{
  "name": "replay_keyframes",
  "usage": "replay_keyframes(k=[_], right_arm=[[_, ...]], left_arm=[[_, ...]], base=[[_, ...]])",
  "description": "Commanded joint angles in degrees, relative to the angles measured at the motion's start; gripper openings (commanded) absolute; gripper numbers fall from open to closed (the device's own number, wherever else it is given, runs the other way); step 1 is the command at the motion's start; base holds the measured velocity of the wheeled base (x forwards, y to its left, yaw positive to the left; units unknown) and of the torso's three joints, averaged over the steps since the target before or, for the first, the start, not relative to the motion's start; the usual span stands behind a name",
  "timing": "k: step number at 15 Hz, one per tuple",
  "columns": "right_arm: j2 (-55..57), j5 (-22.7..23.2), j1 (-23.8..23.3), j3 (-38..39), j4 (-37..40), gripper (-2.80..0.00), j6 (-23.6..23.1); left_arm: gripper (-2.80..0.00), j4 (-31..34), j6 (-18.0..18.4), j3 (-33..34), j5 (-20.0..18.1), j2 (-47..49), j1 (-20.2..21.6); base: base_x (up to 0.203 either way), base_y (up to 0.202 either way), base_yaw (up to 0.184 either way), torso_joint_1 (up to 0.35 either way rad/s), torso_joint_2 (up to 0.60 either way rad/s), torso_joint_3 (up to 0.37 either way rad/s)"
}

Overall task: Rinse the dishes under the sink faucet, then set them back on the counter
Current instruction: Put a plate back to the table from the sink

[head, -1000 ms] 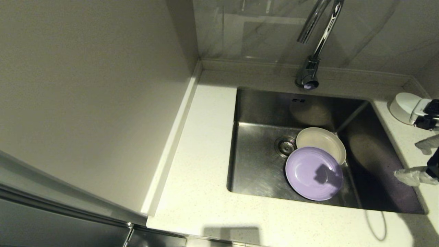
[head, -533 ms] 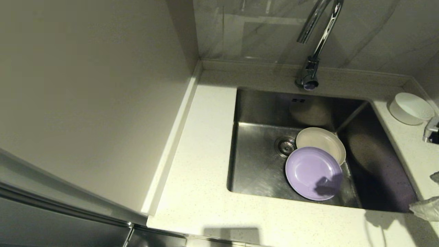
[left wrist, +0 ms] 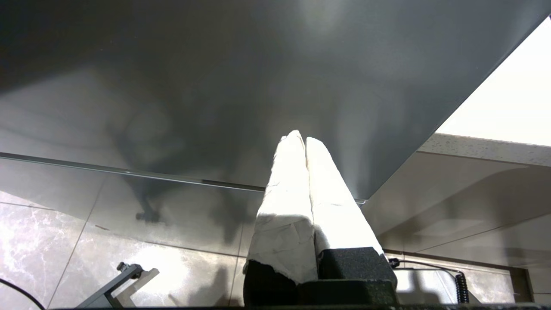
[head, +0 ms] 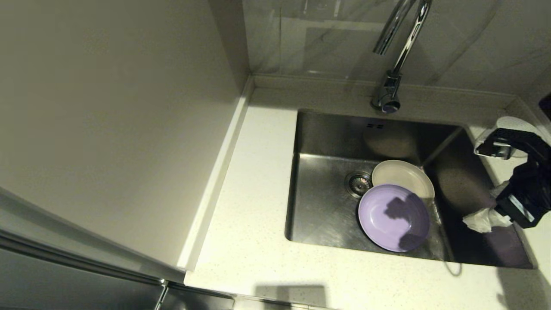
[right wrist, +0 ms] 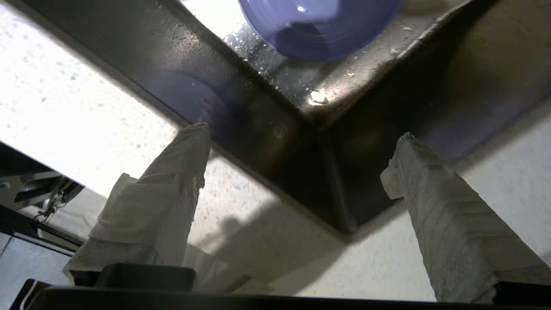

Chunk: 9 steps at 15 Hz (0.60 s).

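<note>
A lavender plate lies in the sink, overlapping a beige plate beside the drain strainer. The chrome faucet rises behind the basin. On the counter at the far right stands the white bowl, mostly hidden by my right arm. My right gripper hangs open over the sink's right rim, empty. In the right wrist view the right gripper frames the sink's corner, with the lavender plate beyond. My left gripper is shut and empty, low beside a dark cabinet front.
A tall pale wall panel borders the counter on the left. Grey marbled tiles and a low raised back edge close off the rear. The shadow of my right arm's cable falls in a thin loop on the counter at the sink's front right.
My right arm has swung back in from the right edge to the sink's right rim and now covers most of the white bowl. The plates have not moved.
</note>
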Motion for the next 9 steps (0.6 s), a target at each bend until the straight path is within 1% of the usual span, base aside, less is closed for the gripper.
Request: replay_keyframes(k=[1, 4, 5, 7, 9], right_arm=[[4.85, 0.22, 0.72, -0.10, -1.03, 0.00, -0.33], [9.37, 1.01, 2.37, -0.03, -7.11, 0.00, 0.02], [11.31, 2.45, 2.76, 0.00, -10.37, 0.00, 0.11], [15.35, 6.72, 2.94, 0.28, -18.09, 0.00, -0.13], [19.54, 7.90, 2.93, -0.34, -21.89, 0.00, -1.45]], left_arm=[[-2.80, -0.03, -0.03, 0.00, 0.04, -0.09, 0.00], [-2.80, -0.03, -0.03, 0.00, 0.04, -0.09, 0.00], [-2.80, -0.03, -0.03, 0.00, 0.04, -0.09, 0.00], [-2.80, -0.03, -0.03, 0.00, 0.04, -0.09, 0.00], [-2.80, -0.03, -0.03, 0.00, 0.04, -0.09, 0.00]], base=[[0.000, 0.000, 0.000, 0.000, 0.00, 0.000], [0.000, 0.000, 0.000, 0.000, 0.00, 0.000], [0.000, 0.000, 0.000, 0.000, 0.00, 0.000], [0.000, 0.000, 0.000, 0.000, 0.00, 0.000], [0.000, 0.000, 0.000, 0.000, 0.00, 0.000]])
